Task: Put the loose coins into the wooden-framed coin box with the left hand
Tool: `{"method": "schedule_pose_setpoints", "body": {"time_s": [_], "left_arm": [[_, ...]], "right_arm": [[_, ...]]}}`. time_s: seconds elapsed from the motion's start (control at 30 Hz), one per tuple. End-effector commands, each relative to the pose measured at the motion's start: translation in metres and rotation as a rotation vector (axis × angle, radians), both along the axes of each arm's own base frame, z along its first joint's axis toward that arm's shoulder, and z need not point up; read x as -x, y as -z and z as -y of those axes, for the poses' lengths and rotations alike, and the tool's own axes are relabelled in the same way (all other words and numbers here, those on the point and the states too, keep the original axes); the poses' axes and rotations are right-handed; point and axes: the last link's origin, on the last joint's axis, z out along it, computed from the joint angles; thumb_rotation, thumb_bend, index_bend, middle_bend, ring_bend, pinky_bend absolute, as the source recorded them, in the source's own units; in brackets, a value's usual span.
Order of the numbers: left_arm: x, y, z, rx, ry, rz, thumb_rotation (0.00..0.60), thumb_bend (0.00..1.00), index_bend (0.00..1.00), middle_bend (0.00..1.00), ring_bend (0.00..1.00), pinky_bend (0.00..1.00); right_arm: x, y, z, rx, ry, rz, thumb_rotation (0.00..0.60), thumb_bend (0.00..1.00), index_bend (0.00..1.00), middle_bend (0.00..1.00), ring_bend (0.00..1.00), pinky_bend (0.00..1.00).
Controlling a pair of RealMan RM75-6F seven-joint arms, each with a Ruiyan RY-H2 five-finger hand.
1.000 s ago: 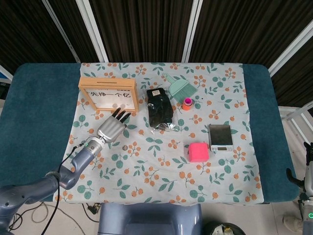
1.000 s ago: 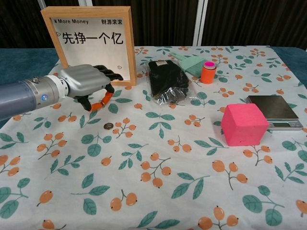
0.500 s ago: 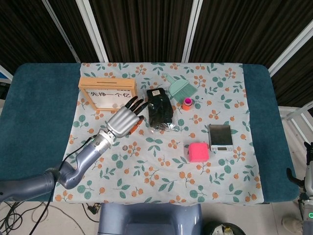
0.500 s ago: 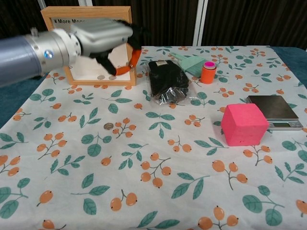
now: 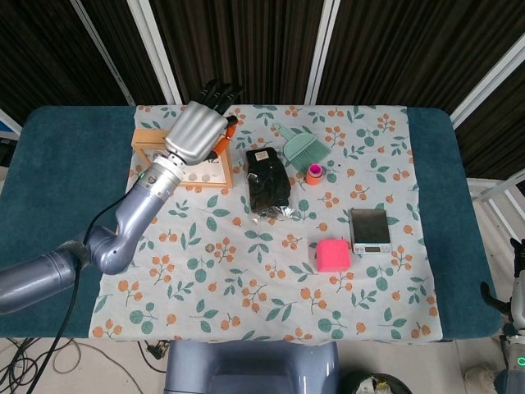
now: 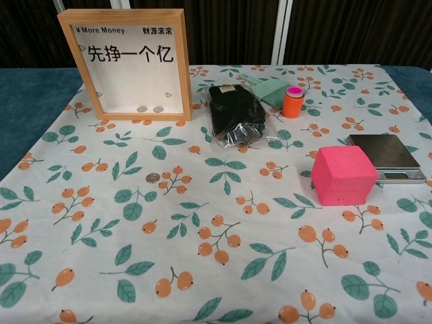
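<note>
Since a second ago our left hand (image 5: pixel 197 131) has risen from the worktop (image 5: pixel 66 189) to above the top edge of the coin box (image 6: pixel 125 64), at eleven o'clock. We should line it over the slot. Whether its fingers (image 5: pixel 218 92) pinch anything, we cannot tell. One coin (image 6: pixel 153 177) lies on the cloth.

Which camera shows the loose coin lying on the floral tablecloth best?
The chest view: the small round coin lies plain on the floral tablecloth, in front of the wooden-framed coin box. The head view shows it only as a tiny speck.
</note>
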Motion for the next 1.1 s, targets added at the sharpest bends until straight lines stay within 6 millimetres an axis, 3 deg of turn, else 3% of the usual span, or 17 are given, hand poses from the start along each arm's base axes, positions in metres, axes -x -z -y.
{"method": "schedule_pose_setpoints", "body": {"time_s": [0.03,0.37,1.1], "left_arm": [[0.024,-0.011,-0.024,-0.016,-0.130,0.015,0.600,0.58,0.68,0.03,0.00,0.00],[0.049,-0.003,-0.046,-0.004,-0.227,-0.009,0.600,0.58,0.68,0.03,0.00,0.00],[0.081,0.001,-0.044,0.029,-0.278,-0.072,0.600,0.56,0.68,0.03,0.00,0.00]], "right_arm": [[0.000,0.000,-0.001,0.003,0.006,-0.007,0.600,0.39,0.09,0.03,0.00,0.00],[-0.001,0.001,-0.001,-0.008,0.003,-0.004,0.600,0.39,0.09,0.03,0.00,0.00],[-0.001,0.000,-0.001,0.000,0.006,-0.010,0.600,0.39,0.09,0.03,0.00,0.00]]}}
